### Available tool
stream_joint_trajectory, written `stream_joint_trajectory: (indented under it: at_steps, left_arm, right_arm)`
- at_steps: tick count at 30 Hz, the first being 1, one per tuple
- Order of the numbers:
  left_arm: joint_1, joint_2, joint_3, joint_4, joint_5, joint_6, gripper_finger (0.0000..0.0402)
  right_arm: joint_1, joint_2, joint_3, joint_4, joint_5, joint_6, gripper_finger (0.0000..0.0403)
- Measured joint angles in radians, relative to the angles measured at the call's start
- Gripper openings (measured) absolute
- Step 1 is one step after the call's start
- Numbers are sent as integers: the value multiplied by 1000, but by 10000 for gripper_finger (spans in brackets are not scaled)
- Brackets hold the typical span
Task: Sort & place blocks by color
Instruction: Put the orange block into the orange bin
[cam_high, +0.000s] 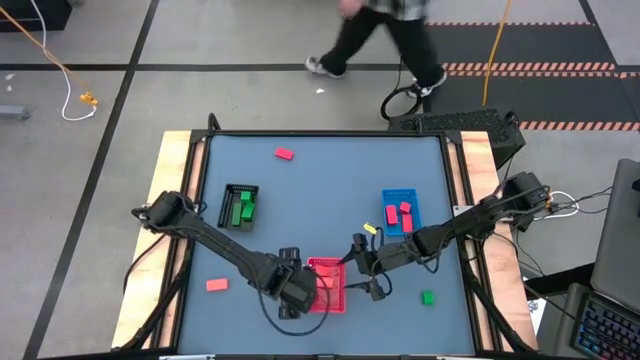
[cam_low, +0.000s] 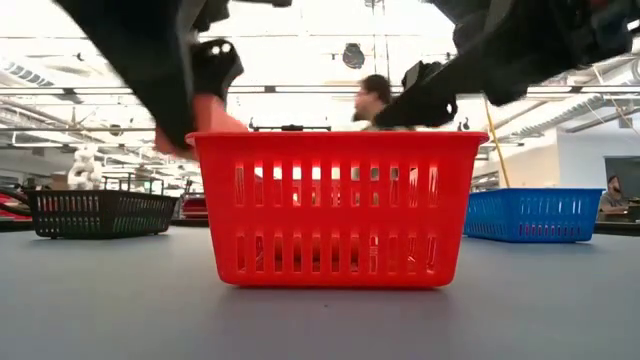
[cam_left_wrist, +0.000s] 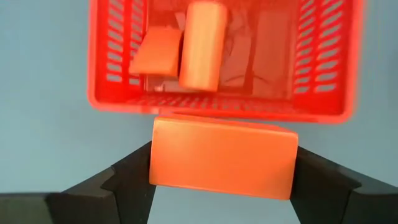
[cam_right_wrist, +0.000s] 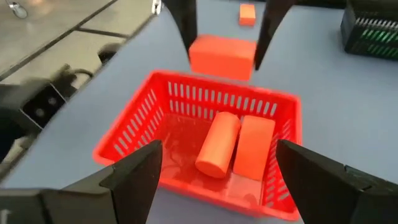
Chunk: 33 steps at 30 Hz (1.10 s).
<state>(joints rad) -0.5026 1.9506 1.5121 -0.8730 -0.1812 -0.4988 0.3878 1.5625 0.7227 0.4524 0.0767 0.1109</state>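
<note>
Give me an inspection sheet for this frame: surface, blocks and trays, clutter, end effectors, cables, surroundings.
Surface: blue-grey table with wooden side edges.
Job's things: red tray holds two salmon-orange pieces, one of them round; black tray holds green blocks; blue tray holds magenta-red blocks. Loose on the table: magenta-red block, salmon-orange block, green block.
Clutter: nothing seen.
End effectors: left end effector clamps a salmon-orange block at the red tray's rim; right end effector open, empty, over the red tray.
Cables: orange cable on the floor; cables beside the right arm's base.
Surroundings: a person walking beyond the table.
</note>
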Motion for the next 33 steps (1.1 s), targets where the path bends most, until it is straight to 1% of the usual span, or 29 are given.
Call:
stream_joint_trajectory:
  at_steps: [3,6,10,13,14,17,18,19,22,24,27,30,33]
  left_arm:
    - [-2,0,39,-9,-4,-2,289]
    - [-3,0,69,28,-29,-4,289]
    - [2,0,68,116,-34,8,289]
    - [3,0,68,152,-32,28,292]
    - [4,0,68,150,-32,28,304]
    - [9,0,68,150,-30,16,371]
    - [10,0,68,150,-29,13,381]
    - [10,0,68,150,-29,8,380]
    - [11,0,68,148,-27,-1,345]
    - [11,0,68,140,5,-1,320]
    - [10,0,68,74,59,-30,289]
    - [5,0,68,-57,108,-109,267]
    - [-14,0,68,-254,129,-200,255]
  right_arm:
    - [0,-82,1,-71,1,6,306]
    - [0,-175,1,-144,1,23,306]
    - [0,-285,1,-249,5,68,306]
    - [8,-328,1,-311,7,91,306]
    - [12,-334,1,-325,9,94,306]
    - [25,-337,1,-339,9,92,306]
    - [27,-337,1,-343,9,89,306]
    - [27,-336,1,-344,8,88,306]
    - [27,-334,1,-361,11,88,306]
    - [27,-333,1,-364,26,87,306]
    - [27,-334,1,-377,31,87,306]
    - [26,-333,1,-385,31,87,306]
    - [26,-333,1,-391,31,87,306]
